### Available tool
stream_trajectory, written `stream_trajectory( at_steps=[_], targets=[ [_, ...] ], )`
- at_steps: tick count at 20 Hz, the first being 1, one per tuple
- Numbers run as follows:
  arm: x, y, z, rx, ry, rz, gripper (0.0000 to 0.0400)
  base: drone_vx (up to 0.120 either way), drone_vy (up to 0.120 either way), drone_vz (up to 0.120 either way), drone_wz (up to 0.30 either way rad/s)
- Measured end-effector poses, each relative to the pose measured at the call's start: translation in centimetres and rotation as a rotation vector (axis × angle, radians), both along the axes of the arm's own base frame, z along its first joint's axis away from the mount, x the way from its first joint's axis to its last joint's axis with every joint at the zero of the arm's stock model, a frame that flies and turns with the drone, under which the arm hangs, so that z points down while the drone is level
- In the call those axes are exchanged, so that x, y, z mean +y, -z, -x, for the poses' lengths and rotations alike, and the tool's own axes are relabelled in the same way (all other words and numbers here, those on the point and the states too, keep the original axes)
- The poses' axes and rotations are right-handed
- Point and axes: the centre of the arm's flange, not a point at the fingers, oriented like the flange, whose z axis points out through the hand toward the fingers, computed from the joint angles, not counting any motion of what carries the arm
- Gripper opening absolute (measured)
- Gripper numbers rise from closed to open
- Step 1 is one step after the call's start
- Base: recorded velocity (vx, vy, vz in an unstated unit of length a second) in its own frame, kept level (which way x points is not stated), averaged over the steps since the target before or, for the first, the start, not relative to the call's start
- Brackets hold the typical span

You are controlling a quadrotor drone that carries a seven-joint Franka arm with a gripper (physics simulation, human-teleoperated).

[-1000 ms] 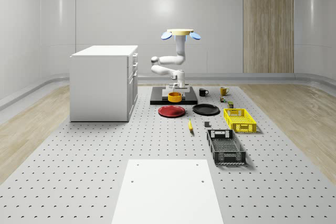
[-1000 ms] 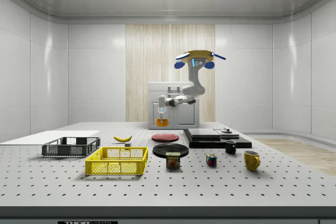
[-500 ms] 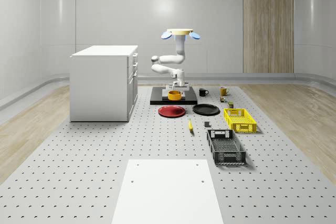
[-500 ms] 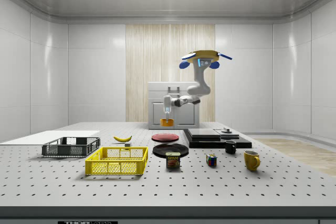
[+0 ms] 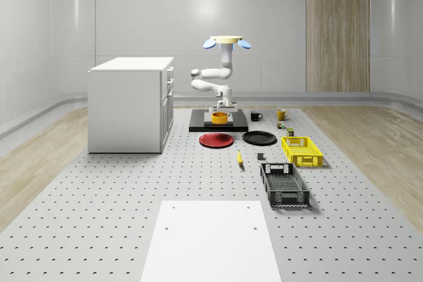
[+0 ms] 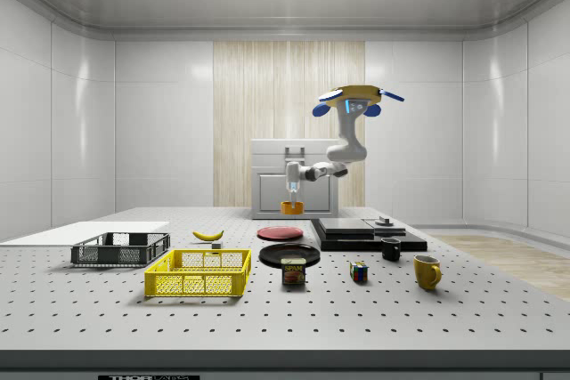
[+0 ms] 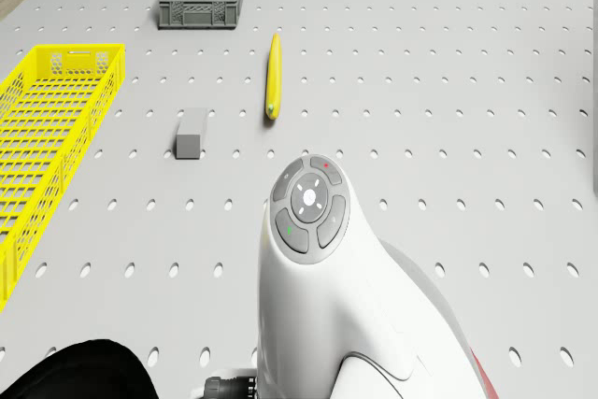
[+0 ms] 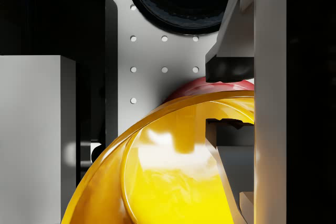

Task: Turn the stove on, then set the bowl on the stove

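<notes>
A pale, panelled room holds a wide perforated worktop point(image 5: 99, 216), and on the whole-scene view's left stands a white cabinet point(image 5: 131, 102). Right of it, the drone point(image 5: 227, 42) hovers in the air above the far end of the black stove point(image 5: 198, 125), its white arm folded down in front of it. The pincer point(image 5: 220, 111) hangs at the arm's end, clenched on the rim of the orange bowl point(image 5: 220, 118), which it carries in the air just short of the stove; in the wrist view one finger sits inside the bowl's wall and the other outside it. In the side view the bowl point(image 6: 292, 207) hangs clear above the surface, between the red plate point(image 6: 280, 232) and the stove point(image 6: 365, 234). Just in front of the stove lie the red plate point(image 5: 216, 140) and, to its right, a black plate point(image 5: 259, 138). Further right sit a black mug point(image 5: 255, 116) and a yellow mug point(image 5: 281, 115), then a yellow basket point(image 5: 301, 150), with a banana point(image 5: 239, 158) and a dark grey crate point(image 5: 283, 185) nearer the camera.
</notes>
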Motion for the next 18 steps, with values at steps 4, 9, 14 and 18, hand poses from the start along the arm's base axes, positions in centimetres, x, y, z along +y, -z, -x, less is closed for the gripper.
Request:
stream_trajectory(
  at_steps=[4,9,14,18],
  targets=[
    [0.0,0.0,0.0,0.0,0.0,0.0,0.01,-0.12,0.0,0.0,0.0],
    [0.0,0.0,0.0,0.0,0.0,0.0,0.01,-0.12,0.0,0.0,0.0],
    [0.0,0.0,0.0,0.0,0.0,0.0,0.01,-0.12,0.0,0.0,0.0],
    [0.0,0.0,0.0,0.0,0.0,0.0,0.01,-0.12,0.0,0.0,0.0]
  ],
)
